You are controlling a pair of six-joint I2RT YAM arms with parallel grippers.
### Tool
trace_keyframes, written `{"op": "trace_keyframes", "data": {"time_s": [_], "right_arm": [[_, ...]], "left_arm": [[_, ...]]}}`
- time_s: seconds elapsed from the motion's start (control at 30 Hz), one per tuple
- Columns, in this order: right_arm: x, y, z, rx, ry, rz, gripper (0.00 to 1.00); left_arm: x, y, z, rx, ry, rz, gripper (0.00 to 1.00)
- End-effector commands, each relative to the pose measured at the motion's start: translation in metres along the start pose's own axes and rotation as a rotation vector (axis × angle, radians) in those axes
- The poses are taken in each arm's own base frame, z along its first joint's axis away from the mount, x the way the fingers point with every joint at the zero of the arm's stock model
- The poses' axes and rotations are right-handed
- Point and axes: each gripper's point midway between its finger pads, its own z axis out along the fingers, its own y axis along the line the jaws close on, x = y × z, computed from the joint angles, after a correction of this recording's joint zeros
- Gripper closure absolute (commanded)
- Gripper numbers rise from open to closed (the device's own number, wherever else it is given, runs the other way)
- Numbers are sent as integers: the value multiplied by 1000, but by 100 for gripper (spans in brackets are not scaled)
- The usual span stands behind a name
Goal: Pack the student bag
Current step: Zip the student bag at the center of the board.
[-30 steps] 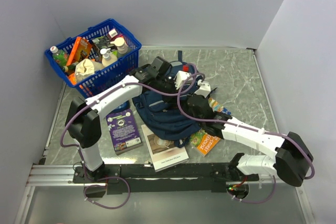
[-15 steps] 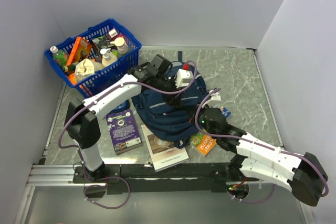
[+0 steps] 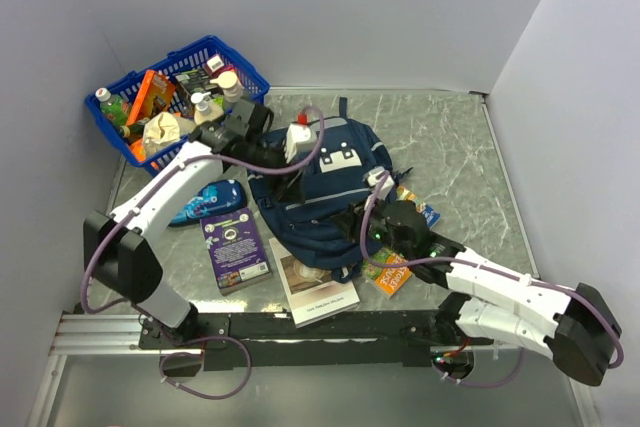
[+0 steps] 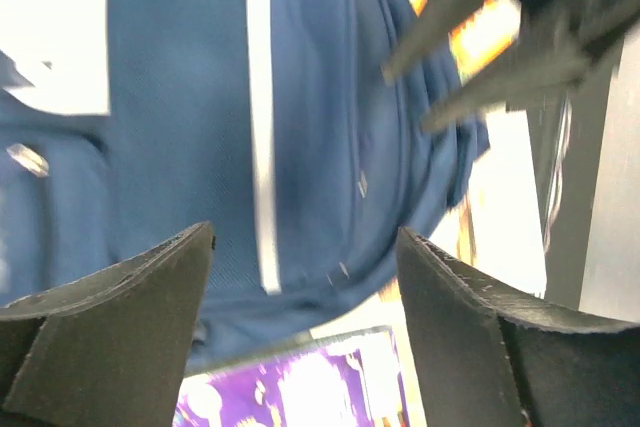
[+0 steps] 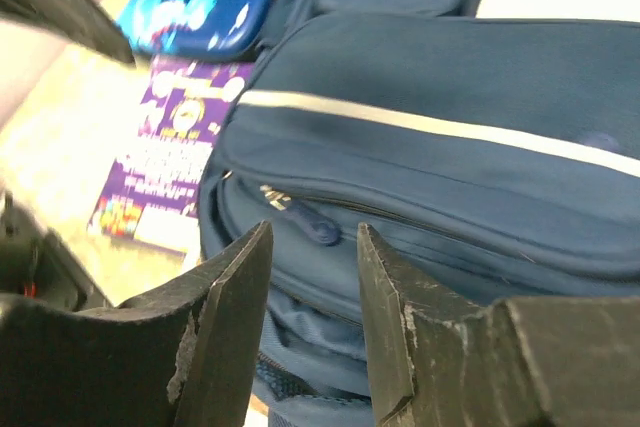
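Note:
The student bag (image 3: pixel 325 192), navy with a grey-blue front panel and white patches, lies flat in the middle of the table. My left gripper (image 3: pixel 278 159) hovers open over its upper left part. The left wrist view shows blue fabric (image 4: pixel 180 127) with a white stripe beyond the empty left gripper (image 4: pixel 305 237). My right gripper (image 3: pixel 352 219) is at the bag's near edge. Seen from the right wrist, it (image 5: pixel 313 232) stands open in front of the bag (image 5: pixel 450 77), just short of a zip pull (image 5: pixel 305 222). Nothing is held.
A blue basket (image 3: pixel 185 97) full of bottles and boxes stands at the back left. A blue pencil case (image 3: pixel 205 202) and a purple book (image 3: pixel 237 247) lie left of the bag. A white book (image 3: pixel 315 287) and an orange booklet (image 3: pixel 392 272) lie at its near side.
Both grippers have opened. The left arm has shifted a little to the left over the bag. The right gripper has let go and moved to the bag's near edge. The bag has settled flat.

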Motion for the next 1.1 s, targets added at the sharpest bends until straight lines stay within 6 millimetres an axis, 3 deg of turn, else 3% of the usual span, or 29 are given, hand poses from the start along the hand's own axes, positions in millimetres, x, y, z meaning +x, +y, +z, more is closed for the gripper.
{"op": "trace_keyframes", "data": {"time_s": [0.0, 0.07, 0.43, 0.67, 0.87, 1.07], "right_arm": [[2, 18, 5, -95, 36, -82, 54], [6, 20, 7, -91, 46, -111, 54], [5, 10, 26, 14, 86, -257, 50], [0, 8, 33, 43, 93, -268, 51], [-1, 4, 30, 64, 84, -250, 53], [-6, 1, 30, 79, 70, -227, 54]], "left_arm": [[45, -14, 3, 50, 88, 78, 23], [57, -11, 7, 45, 95, 70, 25], [56, 9, 28, 12, 33, 182, 27], [86, 4, 47, 38, 107, 257, 28], [86, 6, 50, 22, 90, 271, 29], [76, 17, 59, -27, 67, 296, 52]]}}
